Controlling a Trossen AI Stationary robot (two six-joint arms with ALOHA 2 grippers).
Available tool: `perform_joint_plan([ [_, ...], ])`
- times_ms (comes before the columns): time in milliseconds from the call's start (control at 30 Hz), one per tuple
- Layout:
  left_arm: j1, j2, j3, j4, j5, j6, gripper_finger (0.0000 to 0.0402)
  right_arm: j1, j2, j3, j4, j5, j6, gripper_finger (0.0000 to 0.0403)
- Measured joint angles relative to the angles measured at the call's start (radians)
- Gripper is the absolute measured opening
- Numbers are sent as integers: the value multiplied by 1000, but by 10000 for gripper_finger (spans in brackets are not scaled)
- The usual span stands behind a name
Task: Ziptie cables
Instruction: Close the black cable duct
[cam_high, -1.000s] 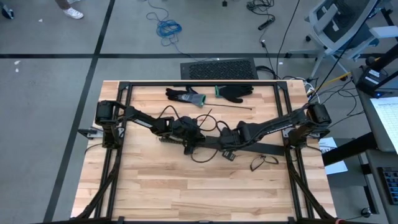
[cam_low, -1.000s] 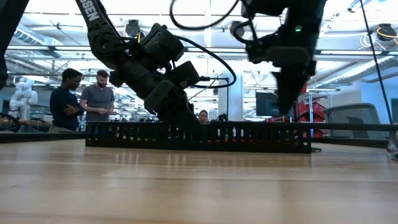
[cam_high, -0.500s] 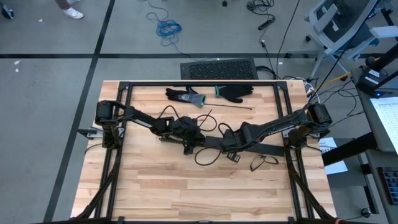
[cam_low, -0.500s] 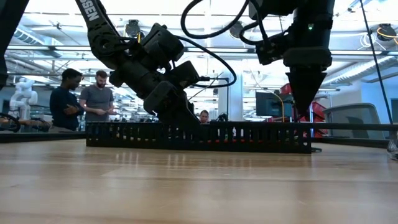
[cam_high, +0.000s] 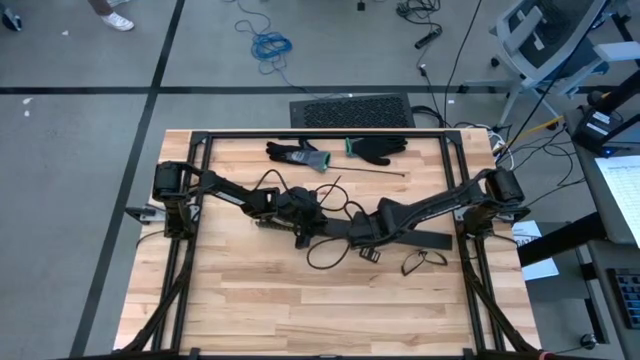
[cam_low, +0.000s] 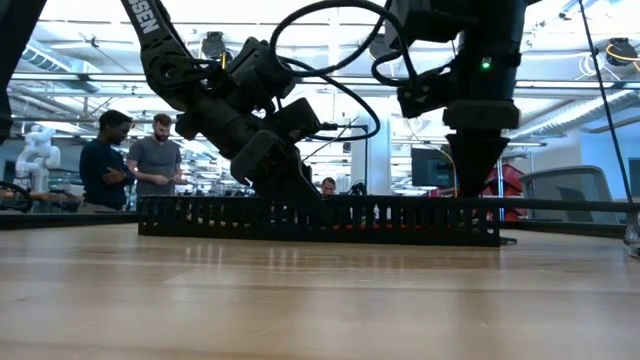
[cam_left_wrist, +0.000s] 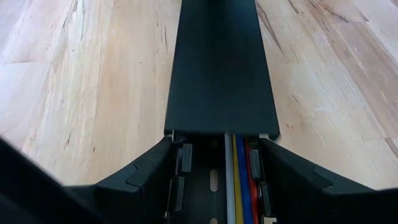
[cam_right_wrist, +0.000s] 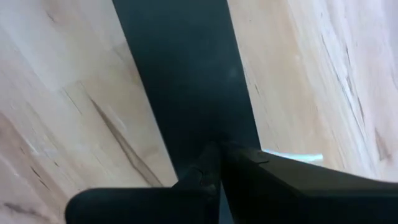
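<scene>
Left gripper (cam_left_wrist: 217, 186), fingers parted, straddles the open end of the black duct (cam_low: 320, 220), apparently steadying it. The cables (cam_left_wrist: 239, 180) lie inside, beneath the lid (cam_left_wrist: 219, 68). Right gripper (cam_right_wrist: 219, 162), closed and empty, presses the lid down, likely seating it.

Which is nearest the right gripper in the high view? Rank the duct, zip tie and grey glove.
From the right gripper:
1. Duct, directly under it.
2. Zip tie, farther back, mid-table.
3. Grey glove, back edge, toward the left.
</scene>
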Motion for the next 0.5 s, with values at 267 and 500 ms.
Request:
perform_joint_plan([
  [267, 0, 0, 0, 0, 0, 13, 218, -36, 3, -2, 40, -14, -47, 0],
  [500, 0, 0, 0, 2, 0, 55, 218, -60, 5, -2, 96, -16, -79, 0],
])
